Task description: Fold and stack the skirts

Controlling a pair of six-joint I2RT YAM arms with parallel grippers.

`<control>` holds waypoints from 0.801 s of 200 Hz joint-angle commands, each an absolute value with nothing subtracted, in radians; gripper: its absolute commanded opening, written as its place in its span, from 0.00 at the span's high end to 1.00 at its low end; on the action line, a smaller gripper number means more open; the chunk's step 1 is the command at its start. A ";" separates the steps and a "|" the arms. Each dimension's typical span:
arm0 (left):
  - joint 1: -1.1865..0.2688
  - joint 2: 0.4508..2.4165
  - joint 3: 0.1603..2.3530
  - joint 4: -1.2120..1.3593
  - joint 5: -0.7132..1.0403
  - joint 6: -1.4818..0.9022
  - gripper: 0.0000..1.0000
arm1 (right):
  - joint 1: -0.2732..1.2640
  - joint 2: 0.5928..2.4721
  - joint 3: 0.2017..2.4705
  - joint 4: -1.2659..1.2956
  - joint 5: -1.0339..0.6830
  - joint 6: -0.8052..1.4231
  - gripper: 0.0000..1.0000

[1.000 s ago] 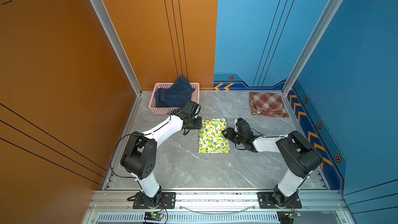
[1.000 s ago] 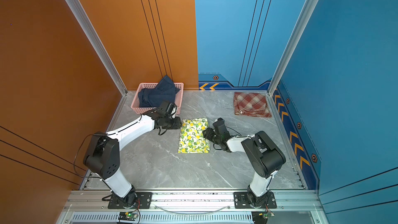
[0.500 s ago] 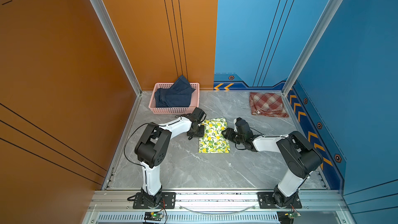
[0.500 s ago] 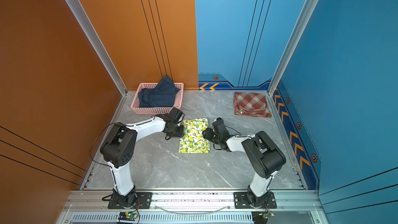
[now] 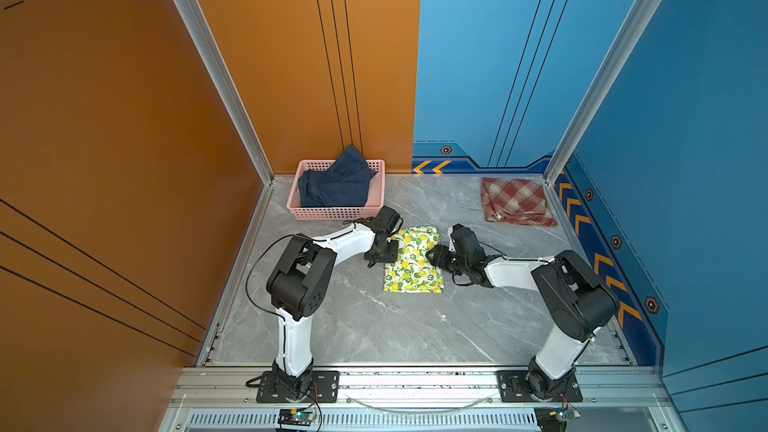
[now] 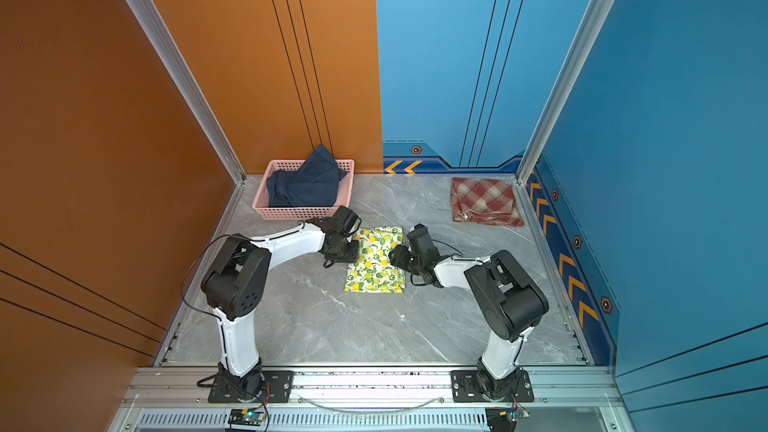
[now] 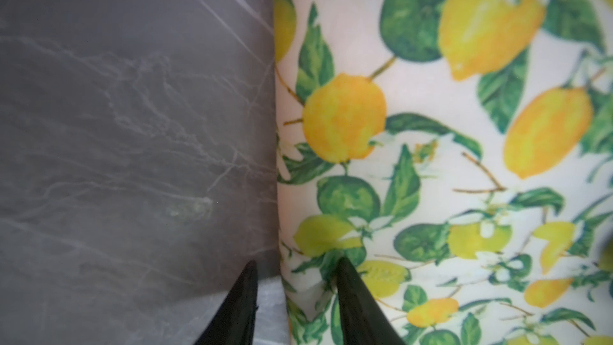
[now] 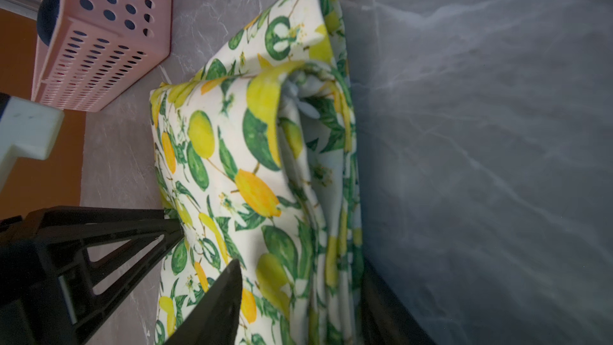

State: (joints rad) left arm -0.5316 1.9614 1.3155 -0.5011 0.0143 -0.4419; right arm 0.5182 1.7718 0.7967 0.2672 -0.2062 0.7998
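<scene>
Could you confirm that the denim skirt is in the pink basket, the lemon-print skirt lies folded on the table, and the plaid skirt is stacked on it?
Not quite: the plaid skirt lies apart from the lemon-print skirt, by the far right corner of the table, as both top views show. The rest holds.

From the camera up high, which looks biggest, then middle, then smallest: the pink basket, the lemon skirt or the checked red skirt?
In a top view:
1. The pink basket looks plainly the largest.
2. The lemon skirt and the checked red skirt look about the same size, too close to rank.
</scene>
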 commanded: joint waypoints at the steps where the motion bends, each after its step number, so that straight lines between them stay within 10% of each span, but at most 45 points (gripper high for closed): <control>1: -0.542 2.027 1.307 -0.564 -0.011 -0.424 0.60 | 0.532 1.891 0.758 -0.045 -0.198 0.766 0.46; 70: -0.540 2.054 1.311 -0.565 0.002 -0.417 0.63 | 0.541 1.892 0.820 -0.044 -0.233 0.727 1.00; 160: -0.498 1.740 1.364 -0.592 0.174 -0.390 0.51 | 0.484 1.559 0.916 -0.102 -0.227 0.909 1.00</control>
State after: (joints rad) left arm -0.5190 1.8675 1.3483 -0.5518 0.1143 -0.4122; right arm 0.5114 1.6707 0.8764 -0.0128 -0.2440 0.8227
